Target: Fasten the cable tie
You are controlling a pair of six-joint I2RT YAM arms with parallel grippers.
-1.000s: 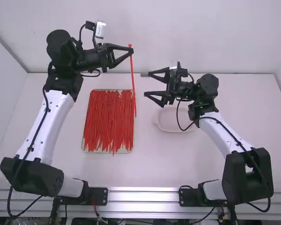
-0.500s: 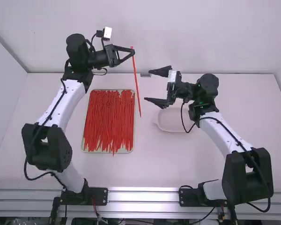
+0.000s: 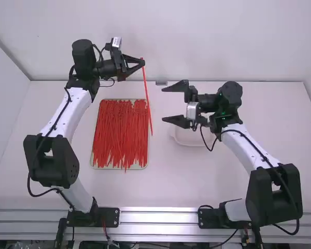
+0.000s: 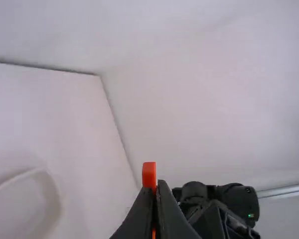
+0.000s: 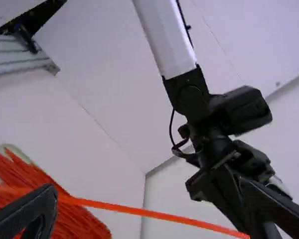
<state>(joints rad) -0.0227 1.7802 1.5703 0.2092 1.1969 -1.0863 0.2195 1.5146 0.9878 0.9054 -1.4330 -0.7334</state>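
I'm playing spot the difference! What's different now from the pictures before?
The left arm swung into a new pose, and the left gripper, shut on the hanging red cable tie all along, ended slightly lower. The right gripper rolled its wrist and sank a little, fingers open throughout. The tray of ties and the white bowl stayed put.

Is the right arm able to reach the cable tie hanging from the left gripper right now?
Probably yes: the right gripper is open and faces the hanging cable tie, with nothing between them.

white table (image 3: 280,119), tray (image 3: 145,165) of cable ties (image 3: 119,135), dish (image 3: 193,139)
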